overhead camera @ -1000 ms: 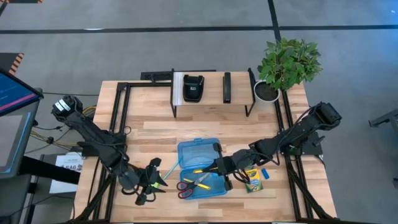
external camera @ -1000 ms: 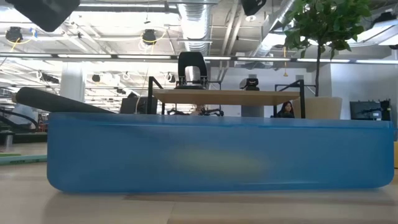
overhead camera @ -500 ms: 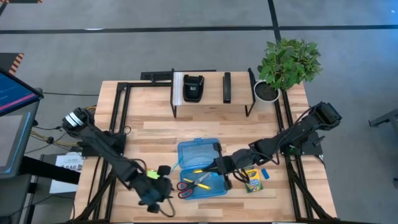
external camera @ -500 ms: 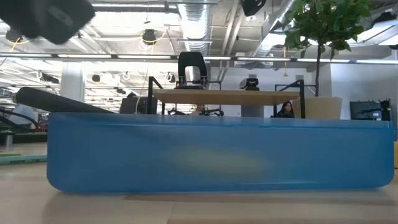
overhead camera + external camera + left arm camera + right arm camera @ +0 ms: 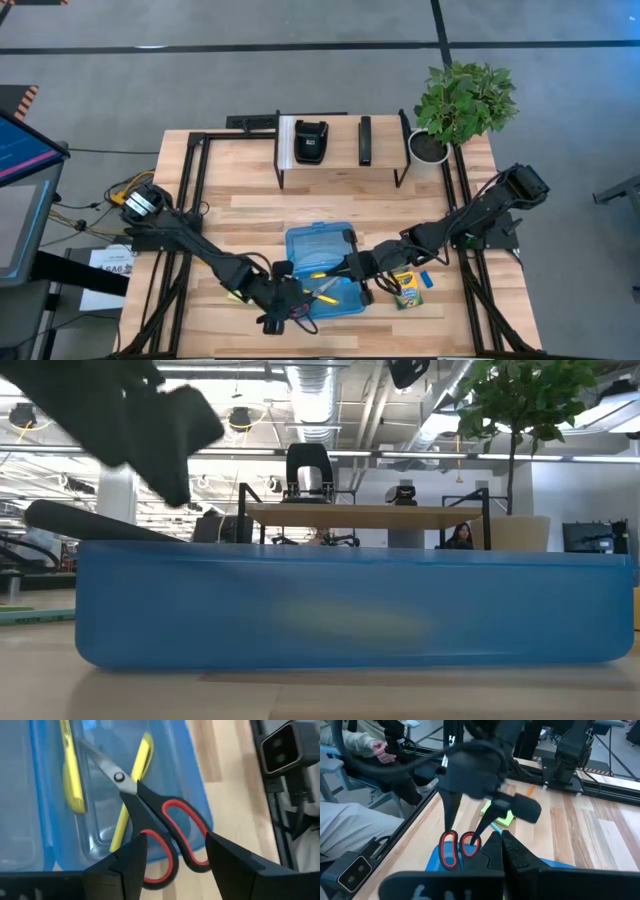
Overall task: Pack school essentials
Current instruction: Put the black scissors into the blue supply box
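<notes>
wood table (image 5: 250, 215), blue case (image 5: 312, 245), crayon box (image 5: 408, 289)

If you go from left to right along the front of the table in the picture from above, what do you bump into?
Left gripper over the scissors → blue case → right gripper → crayon box → tiny blue eraser.

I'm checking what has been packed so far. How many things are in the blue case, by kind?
In the blue case:
Red-handled scissors: 1 (handles stick out over the rim)
Yellow highlighters: 2
Total: 3
</notes>
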`<state>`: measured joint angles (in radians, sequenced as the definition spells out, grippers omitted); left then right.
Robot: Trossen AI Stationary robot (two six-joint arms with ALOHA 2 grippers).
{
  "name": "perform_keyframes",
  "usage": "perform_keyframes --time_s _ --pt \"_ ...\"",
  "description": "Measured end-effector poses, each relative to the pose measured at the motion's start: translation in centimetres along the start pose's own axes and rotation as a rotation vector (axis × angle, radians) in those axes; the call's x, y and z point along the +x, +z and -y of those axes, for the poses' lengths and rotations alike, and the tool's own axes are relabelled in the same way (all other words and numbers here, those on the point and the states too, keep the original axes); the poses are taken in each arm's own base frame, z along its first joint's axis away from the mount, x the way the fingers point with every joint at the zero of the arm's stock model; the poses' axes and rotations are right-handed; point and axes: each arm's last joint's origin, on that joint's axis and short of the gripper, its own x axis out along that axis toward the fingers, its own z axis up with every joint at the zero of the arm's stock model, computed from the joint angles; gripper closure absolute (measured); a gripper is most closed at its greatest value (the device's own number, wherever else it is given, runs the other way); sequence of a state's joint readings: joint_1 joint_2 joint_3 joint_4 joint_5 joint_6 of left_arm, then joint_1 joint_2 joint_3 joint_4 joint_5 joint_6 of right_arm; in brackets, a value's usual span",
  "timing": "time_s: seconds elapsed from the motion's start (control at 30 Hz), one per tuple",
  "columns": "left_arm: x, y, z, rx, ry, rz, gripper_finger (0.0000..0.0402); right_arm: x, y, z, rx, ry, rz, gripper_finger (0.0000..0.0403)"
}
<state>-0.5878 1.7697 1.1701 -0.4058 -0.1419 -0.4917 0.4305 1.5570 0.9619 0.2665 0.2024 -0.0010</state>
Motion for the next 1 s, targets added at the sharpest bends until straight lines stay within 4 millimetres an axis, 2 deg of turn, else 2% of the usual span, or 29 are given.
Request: perform_keyframes --time_s 0.2,0.47,0.7,1.0 --pt "0.7 0.0 -1.1 -0.071 0.036 -0.046 0.0239 0.0 0.0 0.0 0.0 0.0 0.0 0.0403" --pt "0.7 -0.1 -1.1 -0.076 -0.002 -0.079 0.0263 0.0 0.0 0.0 -0.007 0.0 0.0 0.0403" --pt "1.2 -0.2 -1.2 -0.081 -0.021 -0.099 0.0264 0.0 0.0 0.0 -0.007 -0.001 0.002 0.0403" --pt "3.0 0.7 -1.2 -0.048 -0.018 -0.149 0.0266 0.0 0.1 0.0 -0.007 -0.001 0.001 0.0403"
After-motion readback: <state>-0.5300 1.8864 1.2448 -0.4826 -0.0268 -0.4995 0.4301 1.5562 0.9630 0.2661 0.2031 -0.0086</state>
